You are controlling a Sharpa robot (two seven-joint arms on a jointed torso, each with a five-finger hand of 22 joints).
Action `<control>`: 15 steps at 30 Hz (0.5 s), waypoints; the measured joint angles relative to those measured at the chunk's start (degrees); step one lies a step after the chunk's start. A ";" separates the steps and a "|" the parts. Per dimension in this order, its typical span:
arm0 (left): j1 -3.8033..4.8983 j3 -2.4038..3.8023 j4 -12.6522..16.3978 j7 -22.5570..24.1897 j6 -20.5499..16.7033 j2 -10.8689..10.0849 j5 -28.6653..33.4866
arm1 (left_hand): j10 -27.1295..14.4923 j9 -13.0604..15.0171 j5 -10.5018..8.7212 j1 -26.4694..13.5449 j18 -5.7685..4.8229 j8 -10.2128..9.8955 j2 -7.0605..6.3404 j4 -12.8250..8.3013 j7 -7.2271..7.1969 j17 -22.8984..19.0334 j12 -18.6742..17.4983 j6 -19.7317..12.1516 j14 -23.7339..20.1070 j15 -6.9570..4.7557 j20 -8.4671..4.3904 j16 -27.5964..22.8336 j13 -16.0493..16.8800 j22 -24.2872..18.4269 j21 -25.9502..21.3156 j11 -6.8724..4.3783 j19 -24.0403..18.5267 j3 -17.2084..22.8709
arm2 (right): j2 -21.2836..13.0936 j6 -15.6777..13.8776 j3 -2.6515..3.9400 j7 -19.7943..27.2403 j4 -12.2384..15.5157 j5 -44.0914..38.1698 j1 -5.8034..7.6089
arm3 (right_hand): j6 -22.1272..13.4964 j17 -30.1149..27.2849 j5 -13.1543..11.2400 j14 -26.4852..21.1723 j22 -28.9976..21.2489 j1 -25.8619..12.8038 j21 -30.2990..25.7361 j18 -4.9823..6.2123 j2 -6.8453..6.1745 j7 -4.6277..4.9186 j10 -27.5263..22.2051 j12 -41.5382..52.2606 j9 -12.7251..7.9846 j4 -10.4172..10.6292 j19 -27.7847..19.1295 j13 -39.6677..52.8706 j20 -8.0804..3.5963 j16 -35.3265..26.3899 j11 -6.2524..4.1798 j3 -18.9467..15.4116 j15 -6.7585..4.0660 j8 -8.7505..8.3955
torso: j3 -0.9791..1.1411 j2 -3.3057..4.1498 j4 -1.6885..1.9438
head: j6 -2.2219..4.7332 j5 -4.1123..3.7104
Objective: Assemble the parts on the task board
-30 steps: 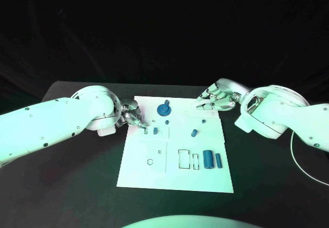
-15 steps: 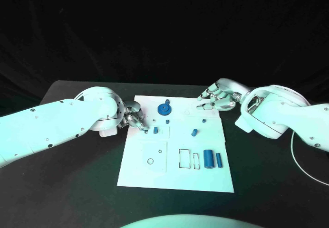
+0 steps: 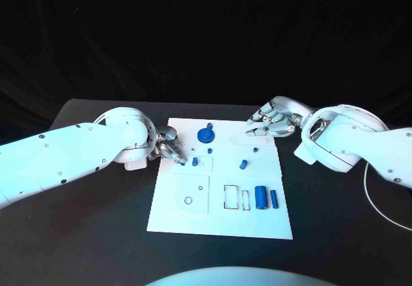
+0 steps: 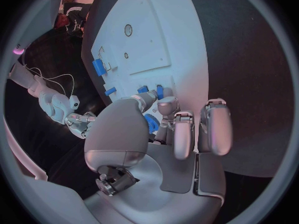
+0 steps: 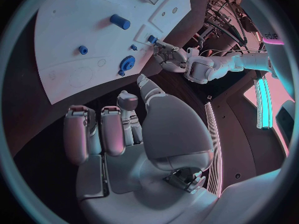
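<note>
Black table (image 3: 94, 238), white task board (image 3: 219, 220), small blue part (image 3: 194, 161) beside left hand (image 3: 167, 148)

- In the left wrist view, the left hand (image 4: 163, 134) covers most of a blue part (image 4: 151, 123).
- Whether its fingertips touch any part cannot be told.

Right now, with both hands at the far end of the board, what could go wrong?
1. The left hand works at the task board edge, fingers beside a small blue part; a slip could knock it away.
2. The right hand hovers at the far right corner, holding nothing visible; reaching in, it could clip the blue gear.
3. Both hands may collide if they converge near the gear.
</note>
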 measured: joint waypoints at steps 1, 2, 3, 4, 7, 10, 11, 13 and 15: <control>0.01 0.01 -0.03 0.00 0.09 0.02 -0.02 | 0.00 0.00 0.00 0.00 0.00 0.00 0.00 0.00 0.00 0.00 -0.01 0.00 0.00 0.00 0.00 0.00 0.00 0.00 0.00 0.00 0.00 0.00 | -0.01 0.01 0.00 0.00 0.00 0.00 0.00 | 0.00 0.00 0.00 0.00 0.00 0.00 0.00 0.00 0.00 0.00 0.00 0.00 0.00 0.00 0.00 0.00 0.00 0.00 0.00 0.00 0.00 0.00 | 0.01 0.00 -0.01 | -0.01 0.03; 0.02 0.02 -0.06 0.00 0.19 0.05 -0.03 | 0.00 0.01 0.00 0.00 0.00 0.00 0.00 -0.01 0.00 0.00 -0.16 0.00 0.00 0.00 0.00 0.00 -0.09 0.00 -0.16 0.00 0.00 0.01 | -0.02 0.02 0.00 -0.01 0.00 0.00 0.00 | 0.00 -0.05 0.00 0.00 -0.08 0.00 -0.22 0.00 0.00 0.00 0.00 0.00 0.00 0.00 0.00 0.00 0.00 -0.23 0.00 0.00 0.00 0.00 | 0.02 0.00 -0.01 | -0.01 0.05; 0.02 0.03 -0.09 -0.01 0.26 0.07 -0.05 | 0.00 0.02 -0.01 0.00 0.00 0.00 0.00 -0.01 0.00 0.00 -0.33 0.00 0.00 0.00 0.00 0.00 -0.16 0.00 -0.24 0.00 0.00 0.01 | -0.03 0.03 0.00 -0.01 0.00 0.00 0.00 | 0.00 -0.09 0.00 0.00 -0.12 0.00 -0.23 0.00 0.00 0.00 0.00 0.00 0.00 0.00 0.00 0.00 0.00 -0.26 0.00 0.00 0.00 0.00 | 0.03 0.00 -0.01 | -0.01 0.05; 0.03 0.04 -0.13 -0.01 0.37 0.09 -0.06 | 0.00 0.03 -0.01 0.00 0.00 0.00 0.00 -0.02 0.01 0.00 -0.44 0.01 0.00 0.00 0.00 0.00 -0.21 0.00 -0.27 0.00 0.00 0.01 | -0.03 0.04 0.00 -0.01 0.00 0.00 0.00 | 0.00 -0.10 0.00 0.00 -0.16 0.00 -0.23 0.00 0.00 0.00 0.00 0.00 0.00 0.00 0.00 0.00 0.00 -0.34 0.00 0.00 0.00 0.00 | 0.03 0.00 -0.01 | -0.01 0.06; 0.06 0.08 -0.24 -0.03 0.72 0.19 -0.10 | 0.00 0.06 -0.01 -0.08 0.00 0.20 -0.07 -0.03 0.08 -0.01 -0.44 0.08 0.00 0.00 0.00 0.00 -0.21 0.00 -0.27 0.00 0.00 0.03 | -0.03 0.08 0.00 -0.02 0.02 0.01 0.00 | 0.00 -0.10 0.00 0.00 -0.16 0.00 -0.23 0.00 0.00 0.00 0.00 0.00 0.00 0.00 0.00 0.00 0.00 -0.34 0.00 0.00 0.00 0.00 | 0.02 0.00 -0.01 | 0.01 0.07; 0.09 0.11 -0.38 -0.06 1.01 0.32 -0.16 | 0.00 0.08 -0.02 -0.08 0.00 0.26 -0.07 -0.10 0.08 -0.01 -0.44 0.09 0.00 0.00 0.00 0.00 -0.21 0.00 -0.27 0.00 0.00 0.09 | -0.03 0.12 0.00 -0.03 0.03 0.01 0.00 | 0.00 -0.10 0.00 0.00 -0.16 0.00 -0.23 0.00 0.00 0.00 0.00 0.00 0.00 0.00 0.00 0.00 0.00 -0.34 0.00 0.00 0.00 0.00 | 0.00 0.00 0.00 | 0.07 0.02; 0.10 0.11 -0.45 -0.06 1.09 0.38 -0.17 | 0.00 0.08 -0.03 -0.09 0.00 0.28 -0.08 -0.08 0.08 -0.01 -0.44 0.09 0.00 0.00 0.00 0.00 -0.28 -0.01 -0.27 0.00 0.00 0.11 | -0.02 0.13 0.00 -0.03 0.03 0.01 0.00 | 0.00 -0.10 0.00 0.00 -0.16 0.00 -0.23 0.00 0.00 0.00 0.00 0.00 0.00 0.00 0.00 0.00 0.00 -0.34 0.00 0.00 0.00 0.00 | 0.00 -0.01 0.02 | 0.08 0.01; 0.11 0.12 -0.59 -0.09 1.24 0.52 -0.19 | 0.00 0.08 -0.13 -0.16 0.00 0.30 -0.15 -0.02 0.00 -0.01 -0.44 0.20 0.00 0.00 0.00 0.00 -0.36 0.00 -0.27 0.00 0.00 0.33 | -0.01 0.15 0.00 -0.03 0.05 0.01 0.00 | 0.00 -0.10 0.00 0.00 -0.16 0.00 -0.23 0.00 0.00 0.00 0.00 0.00 0.00 0.00 0.00 0.00 0.00 -0.34 0.00 0.00 0.00 0.00 | 0.00 -0.02 0.02 | 0.09 -0.02; 0.13 0.14 -0.78 -0.14 1.40 0.69 -0.22 | 0.00 0.08 0.04 -0.36 0.00 0.46 -0.35 -0.03 0.07 -0.01 -0.44 0.29 0.00 0.00 0.00 0.00 -0.36 0.00 -0.27 0.00 0.00 0.34 | -0.01 0.17 0.00 -0.03 0.07 0.01 0.00 | 0.00 -0.10 0.00 0.00 -0.16 0.00 -0.23 0.00 0.00 0.00 0.00 0.00 0.00 0.00 0.00 0.00 0.00 -0.34 0.00 0.00 0.00 0.00 | -0.01 -0.02 0.03 | 0.09 -0.03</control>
